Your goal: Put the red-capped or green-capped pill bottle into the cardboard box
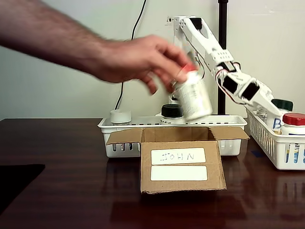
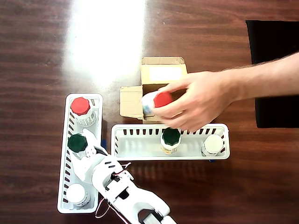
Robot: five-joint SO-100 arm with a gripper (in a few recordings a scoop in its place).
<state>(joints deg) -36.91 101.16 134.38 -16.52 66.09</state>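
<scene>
A person's hand (image 1: pixel 133 59) holds a white pill bottle with a red cap (image 1: pixel 193 98) tilted just above the open cardboard box (image 1: pixel 181 167); from above, that bottle (image 2: pixel 159 100) hangs over the box's opening (image 2: pixel 133 102). Another red-capped bottle (image 2: pixel 81 106) and a green-capped bottle (image 2: pixel 77 143) stand in the side basket (image 2: pixel 65 168). My gripper (image 2: pixel 88 142) reaches into that basket right beside the green-capped bottle (image 1: pixel 282 105). In the fixed view the gripper (image 1: pixel 269 109) is partly hidden behind the basket's bottles, and how its jaws stand is unclear.
A long white basket (image 2: pixel 140 144) behind the box holds a dark-green-capped bottle (image 2: pixel 171 136) and a white-capped one (image 2: pixel 213 144). A white-capped bottle (image 2: pixel 76 193) sits at the side basket's far end. A black mat (image 2: pixel 273 70) lies at the table's edge.
</scene>
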